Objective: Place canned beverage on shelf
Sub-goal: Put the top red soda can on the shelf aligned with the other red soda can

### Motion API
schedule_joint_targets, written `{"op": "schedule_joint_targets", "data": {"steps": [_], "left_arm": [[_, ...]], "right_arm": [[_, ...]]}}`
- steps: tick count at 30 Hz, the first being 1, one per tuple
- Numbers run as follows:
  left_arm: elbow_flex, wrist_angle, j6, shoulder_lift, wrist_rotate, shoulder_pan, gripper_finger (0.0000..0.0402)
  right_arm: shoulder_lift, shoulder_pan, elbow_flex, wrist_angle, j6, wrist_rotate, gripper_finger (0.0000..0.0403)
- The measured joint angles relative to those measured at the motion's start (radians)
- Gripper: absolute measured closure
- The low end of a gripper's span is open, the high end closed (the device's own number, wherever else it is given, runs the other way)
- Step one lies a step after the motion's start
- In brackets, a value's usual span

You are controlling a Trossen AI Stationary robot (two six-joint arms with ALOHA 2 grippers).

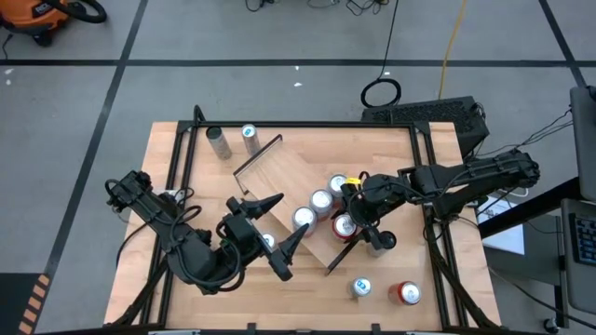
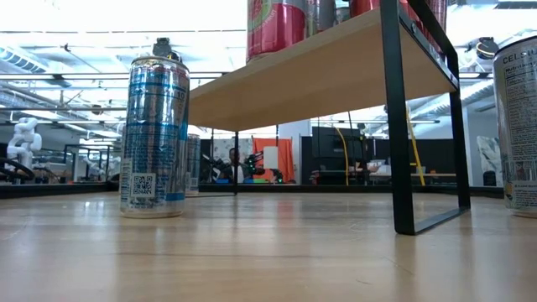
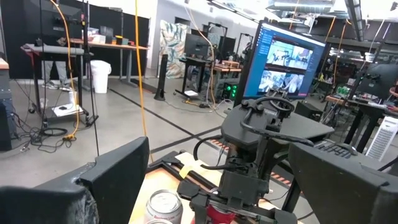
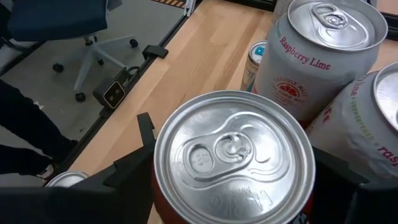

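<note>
My right tool (image 1: 346, 226) pinches a red can (image 4: 233, 165) on the shelf (image 1: 289, 177), near its black end rail, two cans crowding beside it; my left tool (image 1: 270, 228) waits spread, over the shelf.

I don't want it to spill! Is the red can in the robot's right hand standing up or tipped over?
Standing up. The red can shows its round lid and unopened tab facing straight up between the right gripper's fingers, on the shelf.
</note>
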Motion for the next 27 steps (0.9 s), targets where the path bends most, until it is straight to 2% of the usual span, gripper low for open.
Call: {"op": "schedule_joint_targets", "data": {"steps": [27], "left_arm": [[0.0,0.0,-0.003,0.0,0.0,0.0,0.0014]], "right_arm": [[0.0,0.0,0.0,0.028,0.0,0.001,0.011]]}}
